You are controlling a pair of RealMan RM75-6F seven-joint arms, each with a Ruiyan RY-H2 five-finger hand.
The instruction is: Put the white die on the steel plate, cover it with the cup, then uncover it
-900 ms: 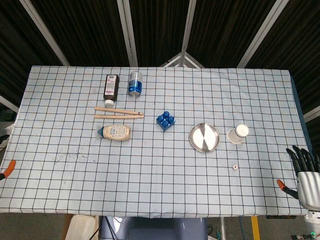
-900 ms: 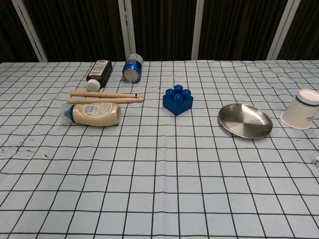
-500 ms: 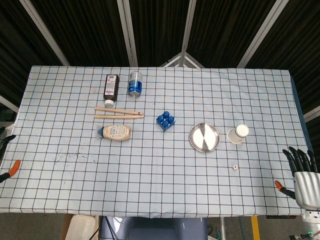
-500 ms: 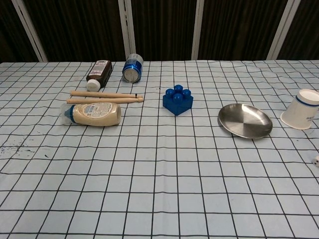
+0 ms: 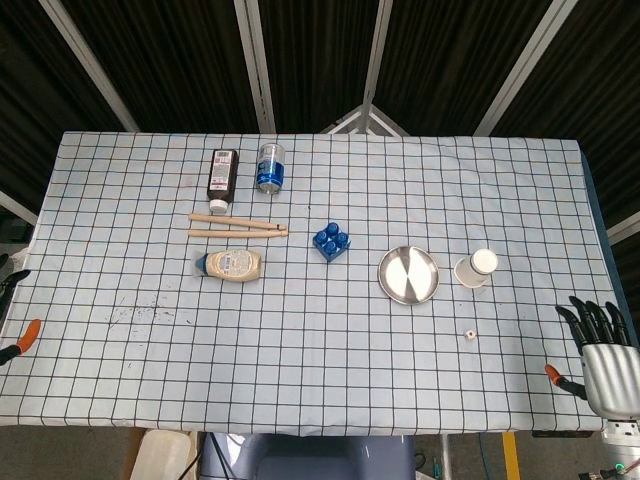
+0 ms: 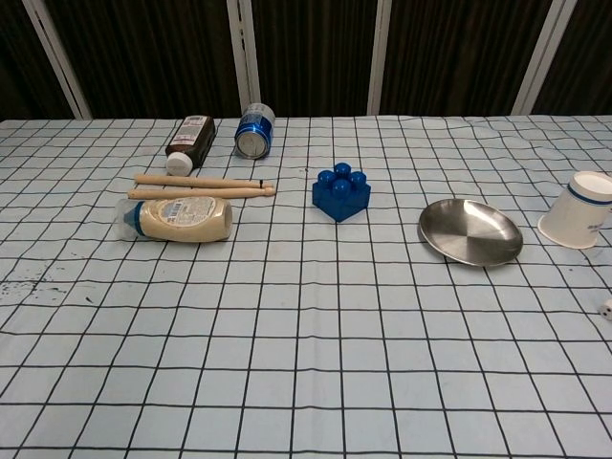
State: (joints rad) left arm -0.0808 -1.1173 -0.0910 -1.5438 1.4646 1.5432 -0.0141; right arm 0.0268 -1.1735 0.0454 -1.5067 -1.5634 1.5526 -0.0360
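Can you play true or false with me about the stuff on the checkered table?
1. The white die is lying on the steel plate. False: it sits on the tablecloth, nearer the robot than the plate.
2. The cup stands beside the plate, apart from it. True.
3. The right hand is holding the cup. False: it holds nothing, fingers spread, at the table's near right edge.
4. The blue brick is stacked on the mayonnaise bottle. False: it stands on the cloth, apart from the bottle.
5. The blue can lies next to the brown bottle. True.

The steel plate (image 5: 408, 275) lies left of the cup (image 5: 477, 268), with the white die (image 5: 468, 334) in front.
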